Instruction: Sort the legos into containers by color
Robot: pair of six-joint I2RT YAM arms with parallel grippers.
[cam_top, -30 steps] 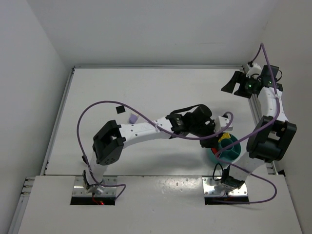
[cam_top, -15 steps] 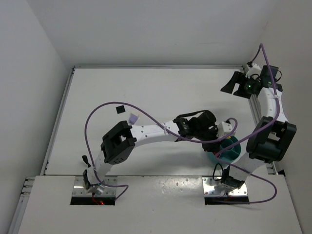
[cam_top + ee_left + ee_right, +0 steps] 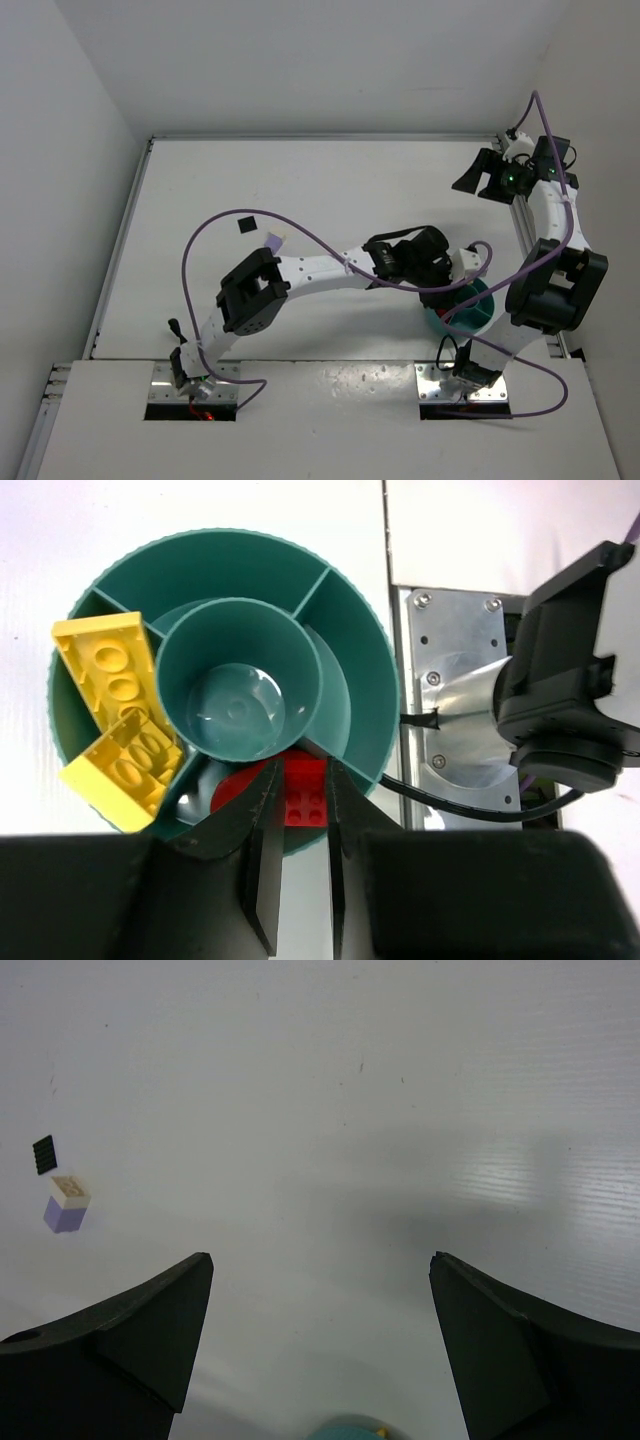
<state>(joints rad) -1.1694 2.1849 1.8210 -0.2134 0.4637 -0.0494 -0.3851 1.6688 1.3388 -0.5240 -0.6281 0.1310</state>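
In the left wrist view, my left gripper [image 3: 302, 780] is shut on a small red lego [image 3: 303, 800] and holds it over the near compartment of the round teal bowl [image 3: 362, 640]. A red patch [image 3: 235, 788] shows low in that same compartment. Two yellow legos [image 3: 108, 668] lie in the left compartment. In the top view the left gripper [image 3: 466, 262] hangs over the bowl [image 3: 478, 311]. A lavender lego [image 3: 272, 241] lies on the table, also seen in the right wrist view [image 3: 66, 1205]. My right gripper [image 3: 480, 176] is open and empty, raised at the far right [image 3: 320, 1256].
A small black square [image 3: 244, 224] lies near the lavender lego, also in the right wrist view [image 3: 44, 1153]. The right arm's metal base plate [image 3: 455, 695] and cable sit right beside the bowl. White walls enclose the table.
My left arm has lowered its gripper over the bowl, now covering the yellow legos in the top view. The right arm has not moved.
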